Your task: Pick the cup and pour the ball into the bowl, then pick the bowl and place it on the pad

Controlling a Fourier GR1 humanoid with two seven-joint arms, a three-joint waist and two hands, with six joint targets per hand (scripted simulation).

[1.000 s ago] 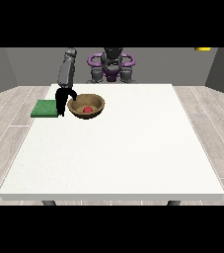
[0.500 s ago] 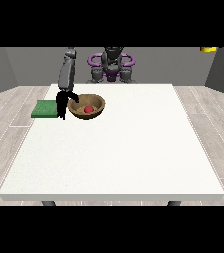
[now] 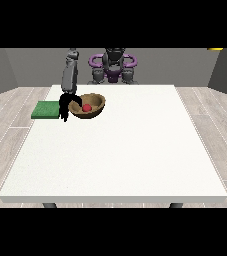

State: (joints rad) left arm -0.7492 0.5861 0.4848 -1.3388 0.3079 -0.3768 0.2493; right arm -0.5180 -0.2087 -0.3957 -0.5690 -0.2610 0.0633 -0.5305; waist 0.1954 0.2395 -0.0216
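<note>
Front view, hand at the view's left (image 3: 66, 106) curled on wooden bowl (image 3: 88, 106) rim, red ball (image 3: 86, 107) inside

Grey arm (image 3: 69, 76), purple-ringed torso (image 3: 113, 64)

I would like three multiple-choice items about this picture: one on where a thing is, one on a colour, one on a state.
1. Where does the green pad lie?
A. at the table's edge at the view's left
B. in the middle of the table
C. at the table's near edge

2. What colour is the ball?
A. blue
B. red
C. yellow

3. What is the state of the bowl?
A. upside down
B. resting on the pad
C. upright, with the ball inside

Answers:
1 A: the pad sits at the left edge of the table, beside the hand at the view's left.
2 B: the ball shows red against the brown bowl.
3 C: the bowl opens upward, holds the ball, and is not on the pad.
</note>
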